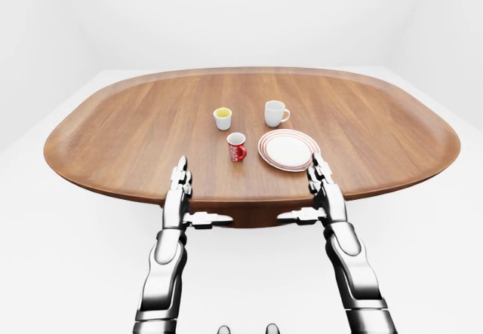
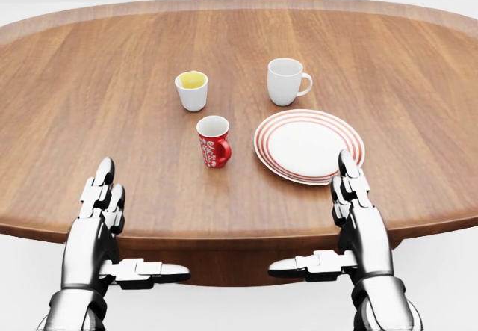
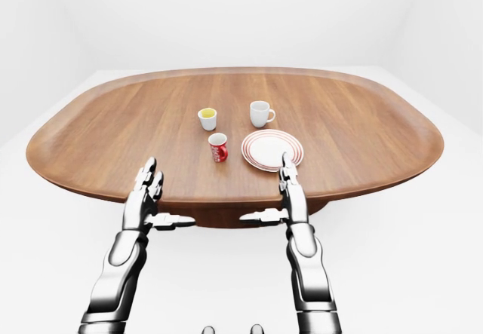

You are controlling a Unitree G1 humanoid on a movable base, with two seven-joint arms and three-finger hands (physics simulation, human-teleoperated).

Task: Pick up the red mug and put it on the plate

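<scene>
1. The red mug (image 2: pixel 213 142) stands upright on the big wooden table (image 2: pixel 89 107). It is near the middle of the head view, just left of the plate (image 2: pixel 309 145), with a small gap between them.
2. The plate has red rings and nothing on it. It looks ready for the mug to be set down there.
3. A white mug (image 2: pixel 287 81) stands farther away, just past the plate. A small white cup (image 2: pixel 192 90) with something yellow inside stands far and left of the red mug. These two are not part of the job, so the hands should stay off them.
4. The left hand (image 2: pixel 101 230) is at the near edge of the table, down and left of the red mug. Its fingers are stretched out flat and its thumb sticks out sideways. It holds nothing.
5. The right hand (image 2: pixel 357 223) is at the near edge too, with its fingertips just by the near rim of the plate. Its fingers are stretched out as well, and it is empty.
6. Both hands look like they are waiting, spread wide so they are ready to reach.
7. The mug is not picked up yet. I think a hand must reach out over the table to get it, since the mug is well away from both hands.
</scene>
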